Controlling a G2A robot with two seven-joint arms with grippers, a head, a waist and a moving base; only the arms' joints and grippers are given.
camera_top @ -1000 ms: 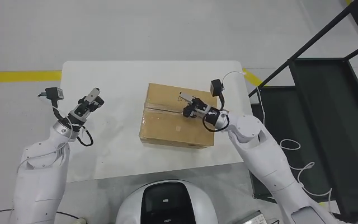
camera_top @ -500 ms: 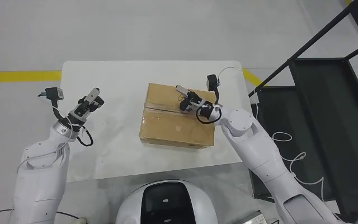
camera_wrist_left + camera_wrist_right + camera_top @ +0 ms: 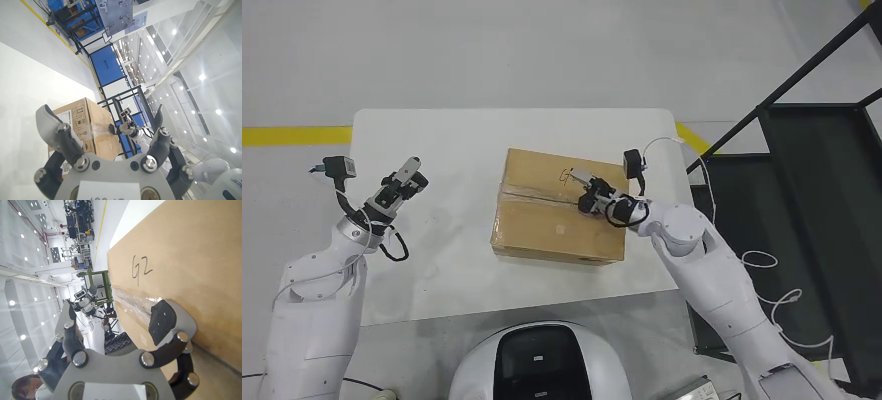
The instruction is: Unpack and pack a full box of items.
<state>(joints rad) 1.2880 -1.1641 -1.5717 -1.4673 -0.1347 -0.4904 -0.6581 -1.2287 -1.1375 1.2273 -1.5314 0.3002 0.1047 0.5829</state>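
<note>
Right pincer [image 3: 587, 190], open and empty, lies against the taped seam of the cardboard box [image 3: 557, 205]; left pincer [image 3: 414, 172] (open, empty) hovers at nine o'clock.

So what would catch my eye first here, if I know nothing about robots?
First, the brown cardboard box, taped shut, in the middle of the white table. Next, the right claw, spread open right at the box top, with one finger by the shiny tape seam. The left claw, open too, hangs over the table's left part, well apart from the box.
</note>
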